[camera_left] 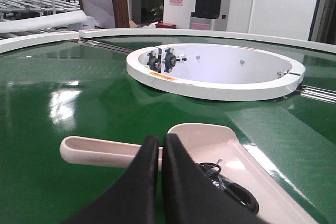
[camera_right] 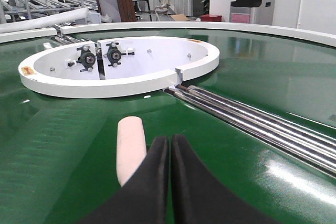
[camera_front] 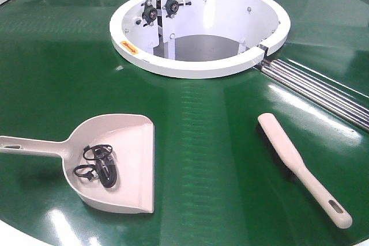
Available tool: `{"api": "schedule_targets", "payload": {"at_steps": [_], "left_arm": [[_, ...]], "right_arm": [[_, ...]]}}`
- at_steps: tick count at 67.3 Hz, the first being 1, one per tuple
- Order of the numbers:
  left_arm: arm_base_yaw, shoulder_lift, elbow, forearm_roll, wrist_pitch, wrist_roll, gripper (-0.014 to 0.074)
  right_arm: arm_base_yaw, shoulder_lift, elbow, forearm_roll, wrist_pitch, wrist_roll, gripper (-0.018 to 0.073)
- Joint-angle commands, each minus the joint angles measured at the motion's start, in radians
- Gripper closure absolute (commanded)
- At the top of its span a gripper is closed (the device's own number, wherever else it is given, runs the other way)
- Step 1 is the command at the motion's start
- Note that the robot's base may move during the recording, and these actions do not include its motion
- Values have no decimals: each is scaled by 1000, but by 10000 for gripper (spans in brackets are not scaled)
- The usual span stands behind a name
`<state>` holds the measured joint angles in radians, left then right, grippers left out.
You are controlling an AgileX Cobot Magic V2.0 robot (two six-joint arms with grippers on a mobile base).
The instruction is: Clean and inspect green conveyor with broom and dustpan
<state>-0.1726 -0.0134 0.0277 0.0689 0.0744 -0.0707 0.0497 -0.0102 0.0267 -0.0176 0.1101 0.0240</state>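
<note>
The green conveyor fills the front view. On its near left lies the beige dustpan, handle pointing left, with a black coiled cable and rings inside. The broom lies flat at the near right, its slotted handle end nearest the front edge. Neither gripper appears in the front view. In the left wrist view my left gripper is shut and empty, hovering just in front of the dustpan handle. In the right wrist view my right gripper is shut and empty, with the broom just left of its tips.
The white central ring with black bearing blocks sits at the belt's middle. Steel rollers run from the ring toward the right. A white outer rim borders the far side, with racks and office furniture beyond.
</note>
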Motion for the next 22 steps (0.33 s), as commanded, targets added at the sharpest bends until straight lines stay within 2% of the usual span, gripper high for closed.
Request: {"api": "schedule_targets", "payload": {"at_steps": [1,22], "left_arm": [[-4,-13,31,-1,-74,-11,604],[-4,-13,31,-1,-74,-11,604]], "right_arm": [[-7,-17,22,-7,-80,-3,569],[-7,-17,22,-7,-80,-3,569]]}}
